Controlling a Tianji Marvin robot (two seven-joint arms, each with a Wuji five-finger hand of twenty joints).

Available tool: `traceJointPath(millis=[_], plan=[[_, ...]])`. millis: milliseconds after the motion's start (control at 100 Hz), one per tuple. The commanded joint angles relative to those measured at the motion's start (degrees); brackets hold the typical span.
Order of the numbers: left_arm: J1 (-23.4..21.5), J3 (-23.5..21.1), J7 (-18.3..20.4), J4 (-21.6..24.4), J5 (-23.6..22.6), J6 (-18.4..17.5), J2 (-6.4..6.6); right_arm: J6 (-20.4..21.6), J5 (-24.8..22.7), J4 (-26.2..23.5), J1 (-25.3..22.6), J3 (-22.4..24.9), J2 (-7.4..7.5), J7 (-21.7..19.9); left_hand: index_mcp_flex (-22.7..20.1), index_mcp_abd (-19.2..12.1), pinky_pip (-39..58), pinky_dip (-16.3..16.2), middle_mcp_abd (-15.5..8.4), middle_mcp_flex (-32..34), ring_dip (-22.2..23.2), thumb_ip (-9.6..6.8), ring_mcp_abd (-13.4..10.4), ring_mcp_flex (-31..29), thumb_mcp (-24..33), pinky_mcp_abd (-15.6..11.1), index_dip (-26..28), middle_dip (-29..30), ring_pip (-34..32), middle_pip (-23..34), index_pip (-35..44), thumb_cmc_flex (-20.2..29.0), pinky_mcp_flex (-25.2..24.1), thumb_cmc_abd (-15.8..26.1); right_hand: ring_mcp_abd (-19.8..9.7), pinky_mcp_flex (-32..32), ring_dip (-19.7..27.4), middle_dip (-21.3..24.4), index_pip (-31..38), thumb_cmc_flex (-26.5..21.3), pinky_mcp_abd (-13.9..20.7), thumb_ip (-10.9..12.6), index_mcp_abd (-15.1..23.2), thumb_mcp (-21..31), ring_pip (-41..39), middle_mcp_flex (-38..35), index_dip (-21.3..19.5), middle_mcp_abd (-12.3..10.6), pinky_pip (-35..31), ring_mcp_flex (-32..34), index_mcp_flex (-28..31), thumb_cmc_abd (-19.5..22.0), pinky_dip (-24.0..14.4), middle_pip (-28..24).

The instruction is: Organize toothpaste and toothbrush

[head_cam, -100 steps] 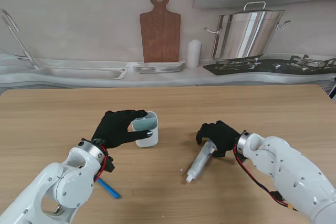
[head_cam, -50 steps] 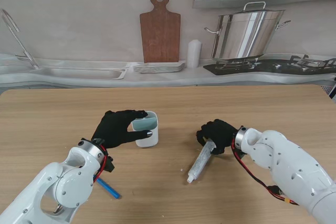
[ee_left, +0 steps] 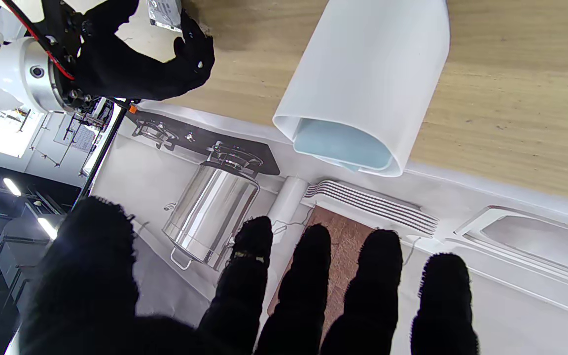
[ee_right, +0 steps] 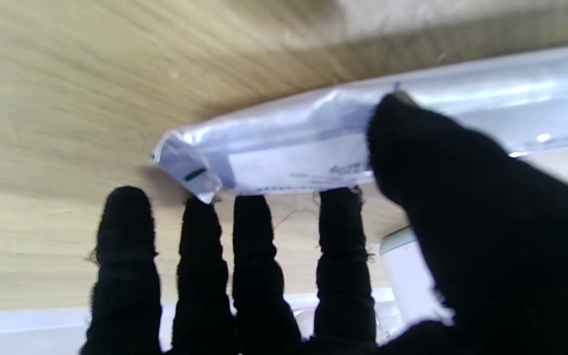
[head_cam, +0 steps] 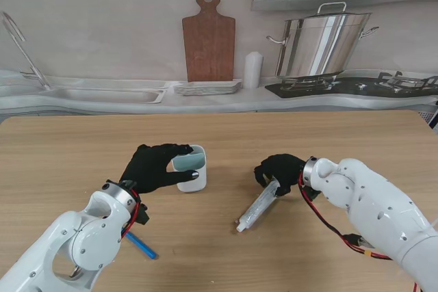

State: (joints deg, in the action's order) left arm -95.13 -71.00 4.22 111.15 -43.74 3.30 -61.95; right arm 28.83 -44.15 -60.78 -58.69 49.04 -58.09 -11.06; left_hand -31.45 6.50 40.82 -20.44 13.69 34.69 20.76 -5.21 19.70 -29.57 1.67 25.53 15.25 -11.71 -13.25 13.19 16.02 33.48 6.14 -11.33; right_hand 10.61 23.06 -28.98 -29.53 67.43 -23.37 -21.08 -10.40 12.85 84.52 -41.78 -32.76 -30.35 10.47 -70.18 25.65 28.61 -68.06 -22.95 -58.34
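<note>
Right robot hand [head_cam: 279, 167] closed on the crimped end of the toothpaste tube [head_cam: 258, 206]: thumb [ee_right: 461, 197] pressed on one face, fingers [ee_right: 340, 236] behind the other, as shown in the right wrist view. Tube lying on the tabletop [head_cam: 219, 251] to the right of centre, cap end pointing toward the near edge; crimped end apparently raised slightly, though contact of the cap end with the tabletop cannot be confirmed. Left robot hand [head_cam: 152, 167] curled loosely beside the white cup [head_cam: 189, 167], thumb and forefinger at its rim in the stand view; fingers spread and apart from the cup in the left wrist view, so treated as not gripping, contact uncertain. Cup standing upright, left of centre, well apart from the tube. Toothbrush [head_cam: 142, 244] lying near the left arm at the near edge, only the blue handle visible. Handling estimate for the tube: light, soft-walled, glossy and likely slippery; flat crimp stiff, body prone to buckling and to sagging under its own weight when held by one end. Recommended hold: flat faces just inside the crimp, moderate pinch, no squeeze on the middle. Recommended hold for the toothbrush: mid-handle, rigid and thin, likely to roll on the tabletop.
</note>
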Motion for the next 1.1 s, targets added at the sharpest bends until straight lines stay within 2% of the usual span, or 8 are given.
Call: traceJointPath(millis=[0,150,330,500,720,880,970,1090], plan=[[-0.6,-0.2,1.1,1.0,0.0,-0.1,-0.03,1.5,-1.6,2.3,-3.6,-1.8,1.35,-3.3,-0.9,-1.7,0.4,-1.0,-0.8,1.1,1.1,0.81,-0.5,-1.0,-0.6,0.7,0.6,-2.2,-0.3,0.3,0.0,1.9,0.0,1.8,1.5,-2.0,1.2,2.7,-2.8,2.6,-0.4,1.7,-2.1,2.4,-3.9,3.7,1.8,1.7,1.3,13.7,-5.0,1.0,0.7,3.1],[-1.0,-0.5,1.0,1.3,-0.1,-0.1,-0.05,4.1,-7.8,3.7,-3.2,-2.5,1.64,3.1,-1.2,-1.7,0.4,-1.0,-0.9,1.5,1.2,0.81,-0.4,-1.4,-0.6,0.8,0.7,-2.2,-0.4,0.3,0.1,2.0,0.0,1.7,1.7,-5.5,2.5,4.0,-4.9,4.8,-0.1,2.0,-6.6,2.5,-1.9,10.5,4.0,3.7,1.6,8.9,-12.7,1.7,0.6,4.7],[-0.9,-0.5,1.3,1.4,0.1,0.1,-0.02,4.2,-11.7,3.4,-3.0,-3.1,1.95,6.1,-1.4,-1.8,0.4,-1.0,-0.9,2.0,1.3,0.81,-0.5,-1.9,-0.6,0.8,0.8,-2.3,-0.5,0.3,0.2,2.0,0.1,1.8,1.7,-6.8,2.8,4.1,-4.4,3.9,-0.3,2.2,-7.8,3.0,-1.8,11.2,4.5,3.8,1.2,7.7,-13.3,0.8,0.2,4.0],[-1.0,-0.6,1.1,1.4,0.2,-0.3,-0.05,2.9,-15.8,3.5,-1.6,-7.2,2.56,9.6,-1.6,-1.9,0.5,-1.0,-1.1,2.4,1.5,0.78,-0.6,-2.3,-0.6,0.8,0.9,-2.4,-0.6,0.4,0.4,2.0,0.1,1.9,1.9,-5.8,2.4,3.7,-2.7,3.3,-0.9,2.4,-7.9,4.1,-3.3,8.3,4.4,4.1,0.4,9.5,-10.2,0.3,-0.3,2.3],[-1.4,-1.1,0.9,1.7,0.3,-0.4,-0.10,0.9,-15.4,5.6,1.6,-14.3,2.70,11.6,-1.9,-1.9,0.5,-1.0,-1.1,2.7,1.6,0.77,-0.6,-2.6,-0.6,0.9,1.0,-2.4,-0.6,0.3,0.5,2.1,0.2,1.8,1.5,-2.9,1.5,2.5,1.0,1.6,-1.0,3.2,-7.7,4.9,-6.4,2.8,2.7,3.3,-1.0,14.2,-5.3,2.2,-1.0,-0.8],[-1.4,-1.2,1.1,1.8,0.4,-0.4,-0.08,0.4,-13.8,7.5,4.1,-19.3,2.45,12.8,-2.0,-2.0,0.6,-1.0,-1.1,3.0,1.7,0.75,-0.6,-2.8,-0.6,0.8,1.1,-2.5,-0.6,0.3,0.6,2.1,0.2,1.8,-0.3,2.2,0.3,0.0,7.8,-0.5,0.0,3.9,-2.0,5.4,-11.4,-6.5,-1.2,0.8,-3.2,21.6,3.4,3.4,-1.7,-7.0],[-1.4,-1.3,1.2,1.8,0.5,-0.4,-0.07,0.1,-11.9,8.1,4.6,-20.3,2.08,12.1,-2.2,-2.0,0.6,-1.1,-1.1,3.1,1.7,0.73,-0.5,-2.9,-0.6,0.8,1.1,-2.5,-0.6,0.4,0.7,2.2,0.2,1.8,-2.4,7.9,-0.5,2.0,15.2,-5.2,1.5,-4.2,4.1,5.4,-15.0,-14.6,7.5,-2.0,-4.6,28.8,9.2,-2.8,-0.8,-11.5],[-1.5,-1.3,1.1,1.8,0.6,-0.6,-0.07,0.0,-10.8,8.7,4.9,-20.7,1.81,11.9,-2.1,-2.1,0.6,-1.1,-1.2,3.1,1.8,0.74,-0.7,-2.9,-0.6,0.7,1.1,-2.5,-0.6,0.3,0.7,2.1,0.2,1.9,-3.8,14.7,0.9,2.8,19.1,-10.1,2.3,-8.5,8.8,5.4,-19.2,-21.9,5.7,-5.2,-6.0,36.2,15.9,-8.3,0.4,-17.1]])
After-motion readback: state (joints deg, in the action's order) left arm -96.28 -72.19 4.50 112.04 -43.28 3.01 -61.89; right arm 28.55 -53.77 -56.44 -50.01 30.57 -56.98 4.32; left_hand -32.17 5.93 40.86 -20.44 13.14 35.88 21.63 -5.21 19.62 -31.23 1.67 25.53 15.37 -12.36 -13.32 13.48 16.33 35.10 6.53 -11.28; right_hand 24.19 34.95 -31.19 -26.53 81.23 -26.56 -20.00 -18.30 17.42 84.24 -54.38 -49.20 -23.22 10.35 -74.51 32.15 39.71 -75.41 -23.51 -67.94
